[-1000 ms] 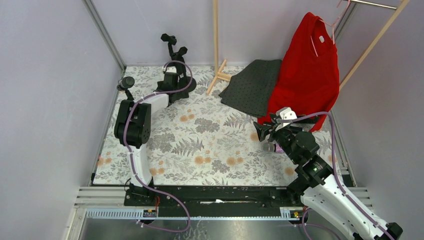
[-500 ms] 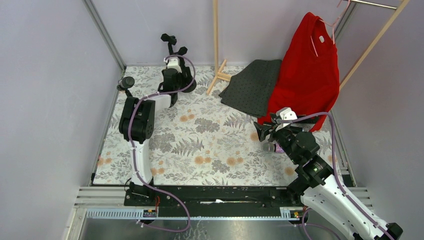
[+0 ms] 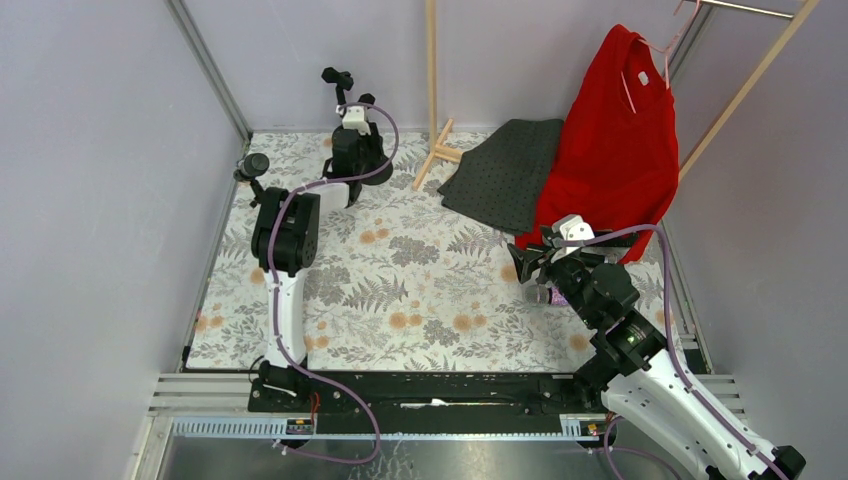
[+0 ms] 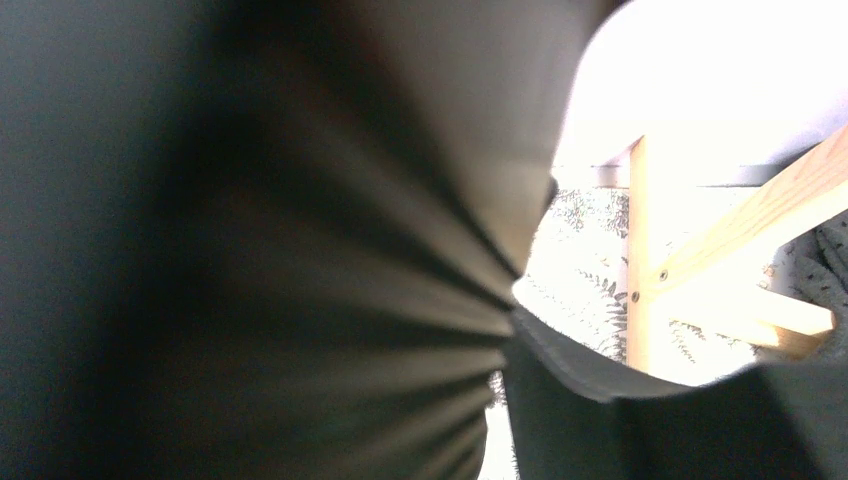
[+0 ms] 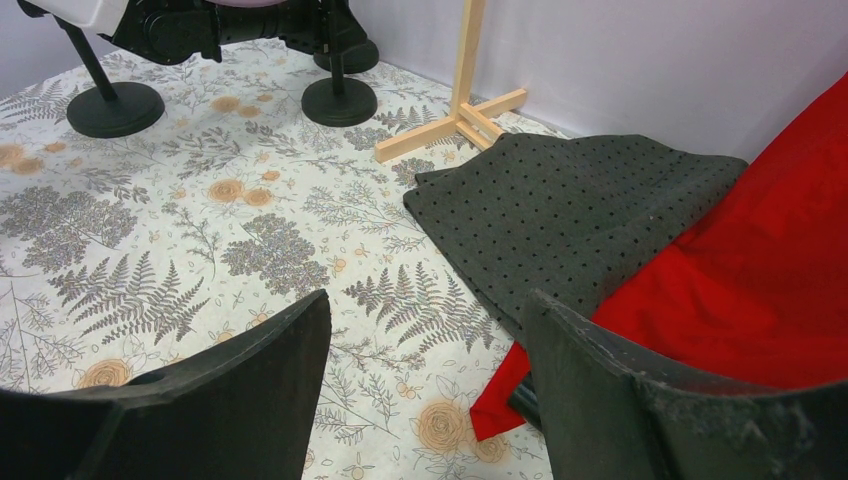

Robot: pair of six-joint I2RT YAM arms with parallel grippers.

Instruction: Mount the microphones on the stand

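Observation:
The black stand [image 3: 343,84] with clip holders rises at the back left, its round base [image 5: 340,100] on the floral cloth. My left gripper [image 3: 358,124] is up against it. A blurred dark ribbed shape [image 4: 300,300] fills most of the left wrist view, and only one finger [image 4: 620,420] shows, so the jaws' state is unclear. A microphone [image 3: 546,296] with a mesh head and a purple body lies just below my right gripper [image 3: 528,262]. That gripper [image 5: 428,300] is open with nothing between its fingers. A dark tube end [image 5: 520,400] peeks out by its right finger.
A second small black stand [image 3: 250,165] is at the far left, base [image 5: 115,108]. A wooden rack foot [image 3: 440,150], a dark dotted cloth [image 3: 505,170] and a red shirt [image 3: 610,150] on a hanger fill the back right.
My left arm has reached farther back and up along the stand, and its jaws have narrowed. The right arm has not moved.

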